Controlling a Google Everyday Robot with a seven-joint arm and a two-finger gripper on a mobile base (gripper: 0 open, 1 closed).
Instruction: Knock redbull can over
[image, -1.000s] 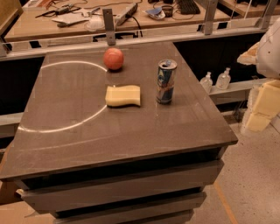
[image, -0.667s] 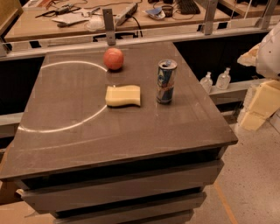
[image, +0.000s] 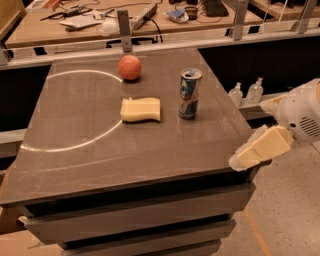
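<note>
- Fingers (image: 260, 148) sitting apart, gripping nothing; gripper (image: 251, 132) hovering at right edge of table (image: 75, 150).
- redbull can (image: 189, 94) standing upright, just beside yellow sponge (image: 141, 109); red ball (image: 129, 67) lying behind.

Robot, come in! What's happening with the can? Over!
Hand at table's right edge, short of redbull can. Can upright. Sponge and ball left of it, path open.

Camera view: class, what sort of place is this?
Probably a robotics lab or workshop: a cluttered workbench stands behind the table, and the robot's hand is by the table's front right corner.
</note>
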